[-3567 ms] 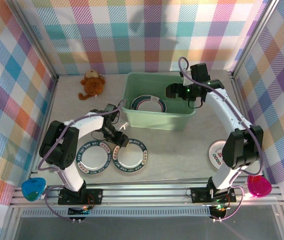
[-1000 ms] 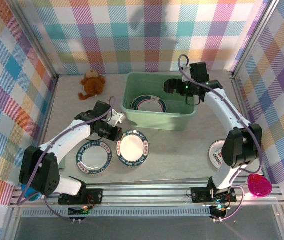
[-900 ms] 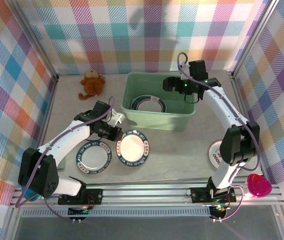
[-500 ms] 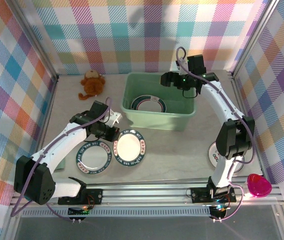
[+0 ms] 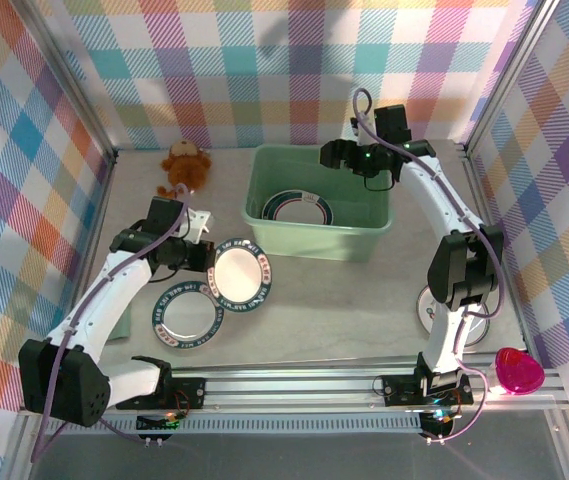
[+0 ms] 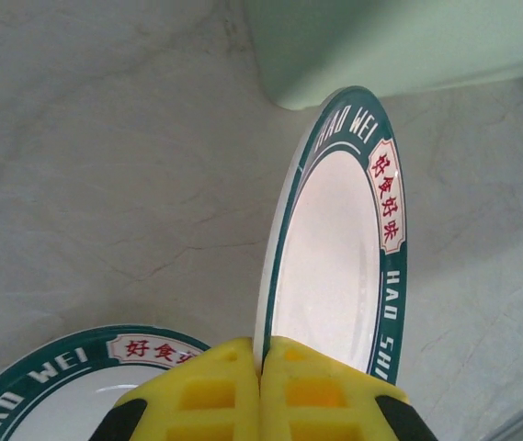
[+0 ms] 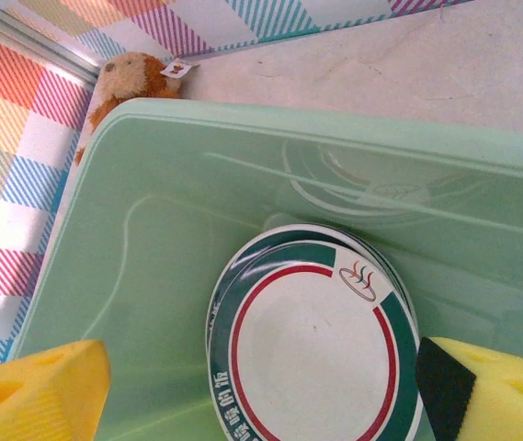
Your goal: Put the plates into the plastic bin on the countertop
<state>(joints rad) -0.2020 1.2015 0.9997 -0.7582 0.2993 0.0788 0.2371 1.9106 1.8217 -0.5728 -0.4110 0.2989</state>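
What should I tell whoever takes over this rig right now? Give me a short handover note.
Left gripper: shut on the rim of a teal-rimmed plate, held tilted over the countertop, near the plastic bin but outside it.
Right gripper: open, empty, over the bin's far side.
Done: a stack of plates lies in the bin.
To do: bin the held plate, then the second teal plate lying beside it and the partly hidden plate at the countertop's right.

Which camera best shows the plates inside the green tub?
Right wrist: it looks down on the stacked plates, rims clear. Top external shows them small; left wrist catches an outer corner of the bin.
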